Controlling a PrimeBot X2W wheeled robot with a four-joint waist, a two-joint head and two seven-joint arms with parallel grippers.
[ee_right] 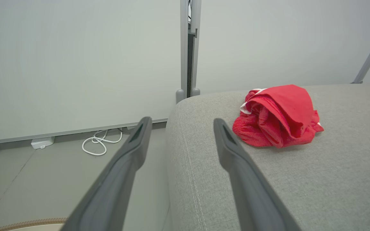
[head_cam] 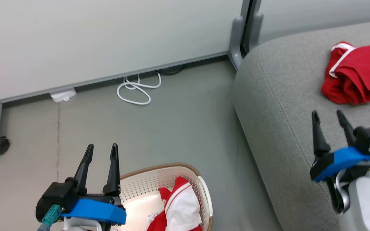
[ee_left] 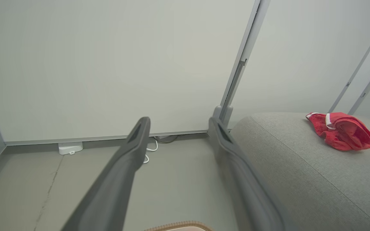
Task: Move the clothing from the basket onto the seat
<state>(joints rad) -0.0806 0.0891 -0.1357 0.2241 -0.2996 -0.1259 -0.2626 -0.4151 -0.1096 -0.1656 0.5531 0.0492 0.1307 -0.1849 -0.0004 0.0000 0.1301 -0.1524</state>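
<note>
One red garment (head_cam: 355, 75) lies bunched on the seat (head_cam: 284, 134), far right. The other garment (head_cam: 180, 208), red and white, sits in the basket (head_cam: 159, 167) on the floor, near, left of the seat, so the task looks half done. The right claw (head_cam: 327, 113) hovers over the seat's near part, released and empty, apart from the red garment. The left claw (head_cam: 102, 146) hangs just left of the basket, also released and empty. The step in hand seems to be fetching the other garment: bring a claw down over the basket's right side, pinch a thick fold rather than trim, lift clear of the rim, and set it beside the red garment.
</note>
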